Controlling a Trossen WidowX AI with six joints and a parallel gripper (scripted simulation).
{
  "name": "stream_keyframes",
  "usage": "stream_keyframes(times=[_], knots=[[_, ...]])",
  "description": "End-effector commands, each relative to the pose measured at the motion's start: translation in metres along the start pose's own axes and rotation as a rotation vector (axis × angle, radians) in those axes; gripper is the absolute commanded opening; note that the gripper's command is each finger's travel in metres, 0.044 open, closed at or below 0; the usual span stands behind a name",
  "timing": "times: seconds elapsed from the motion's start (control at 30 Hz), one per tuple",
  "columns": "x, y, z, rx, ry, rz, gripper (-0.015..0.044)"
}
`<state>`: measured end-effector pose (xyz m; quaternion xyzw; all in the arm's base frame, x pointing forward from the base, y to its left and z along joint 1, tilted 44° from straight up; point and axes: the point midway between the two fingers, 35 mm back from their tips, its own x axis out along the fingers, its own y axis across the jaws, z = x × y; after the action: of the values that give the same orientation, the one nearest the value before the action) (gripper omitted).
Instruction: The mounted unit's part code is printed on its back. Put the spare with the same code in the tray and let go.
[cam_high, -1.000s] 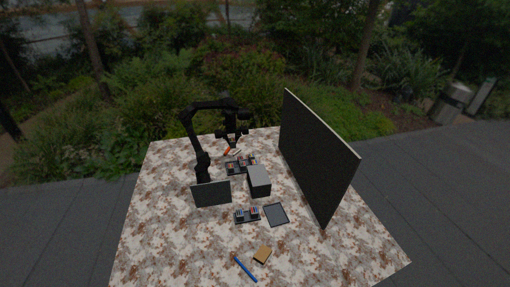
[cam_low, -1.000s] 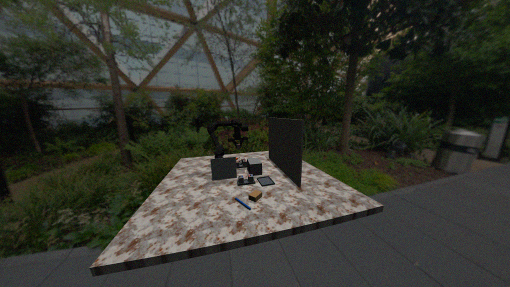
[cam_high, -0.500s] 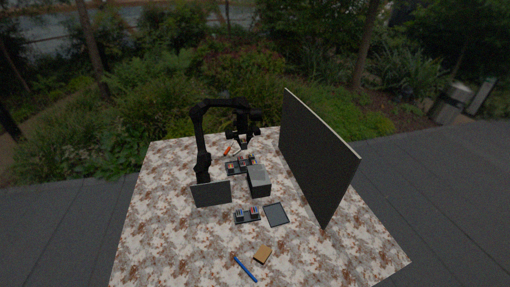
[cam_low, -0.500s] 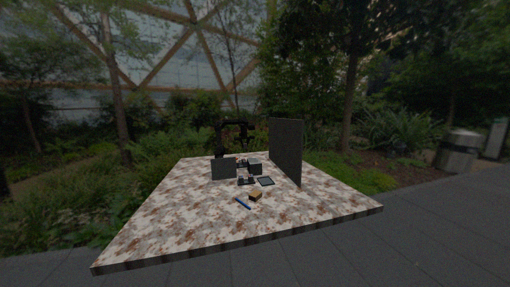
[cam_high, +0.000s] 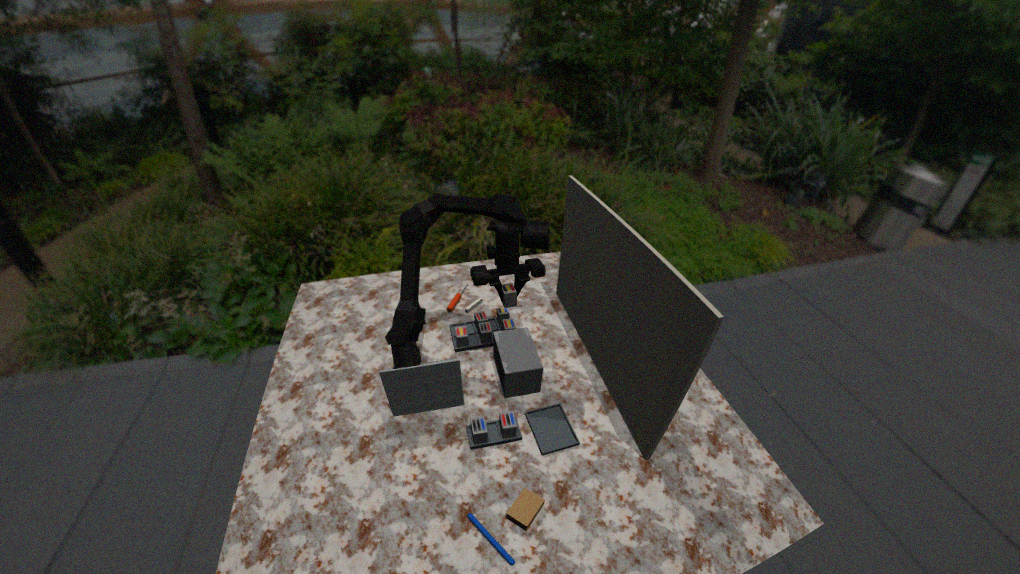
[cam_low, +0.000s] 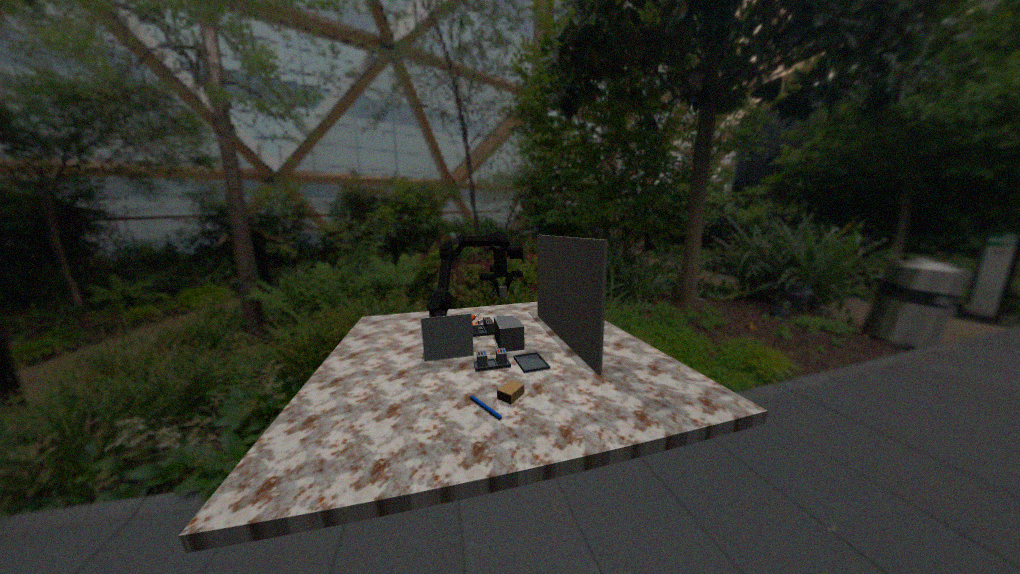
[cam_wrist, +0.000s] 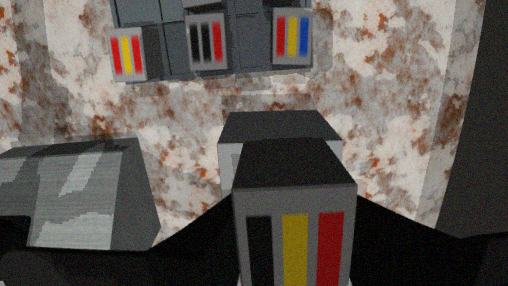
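Note:
My gripper (cam_high: 508, 292) (cam_low: 502, 289) (cam_wrist: 286, 198) is shut on a small grey unit with black, yellow and red stripes. It holds the unit high above the table, near the grey box (cam_high: 516, 348) (cam_low: 509, 326) (cam_wrist: 280, 126). The dark tray (cam_high: 551, 429) (cam_low: 532, 361) lies empty on the near side of the box. The far rack (cam_high: 472, 344) (cam_wrist: 140, 10) holds several striped spares, among them a red-yellow-red one (cam_wrist: 127, 55) and a black-black-red one (cam_wrist: 206, 42). The near rack (cam_high: 493, 436) (cam_low: 492, 364) holds two spares. The mounted unit's back code is not readable here.
A tall dark panel (cam_high: 627, 314) (cam_low: 572, 299) stands along the right. A small grey panel (cam_high: 422, 387) (cam_low: 447, 336) stands left of the box. A tan block (cam_high: 525, 508) and a blue rod (cam_high: 490, 539) lie near the front. An orange-handled tool (cam_high: 454, 301) lies behind the far rack.

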<state>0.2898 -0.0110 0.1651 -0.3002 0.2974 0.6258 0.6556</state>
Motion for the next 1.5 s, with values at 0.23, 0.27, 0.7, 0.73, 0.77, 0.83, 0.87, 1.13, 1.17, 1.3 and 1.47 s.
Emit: stream_keyframes(times=[0.23, 0.27, 0.7, 0.73, 0.77, 0.83, 0.87, 1.13, 1.17, 1.3, 1.47], knots=[[-0.001, -0.026, -0.057, 0.040, 0.006, 0.007, 0.0000], [-0.001, -0.028, -0.062, 0.045, 0.006, 0.008, 0.0000], [0.006, -0.047, -0.131, 0.039, -0.008, 0.012, 0.0000], [0.007, -0.047, -0.136, 0.043, -0.010, 0.012, 0.0000], [0.008, -0.048, -0.141, 0.046, -0.012, 0.012, 0.0000], [0.011, -0.049, -0.152, 0.051, -0.016, 0.012, 0.0000], [0.012, -0.049, -0.157, 0.053, -0.018, 0.012, 0.0000], [0.019, -0.052, -0.200, 0.020, -0.026, 0.013, 0.0000], [0.020, -0.052, -0.206, 0.015, -0.027, 0.013, 0.0000], [0.024, -0.051, -0.228, -0.007, -0.032, 0.013, 0.0000], [0.031, -0.048, -0.255, -0.035, -0.038, 0.013, 0.0000]])
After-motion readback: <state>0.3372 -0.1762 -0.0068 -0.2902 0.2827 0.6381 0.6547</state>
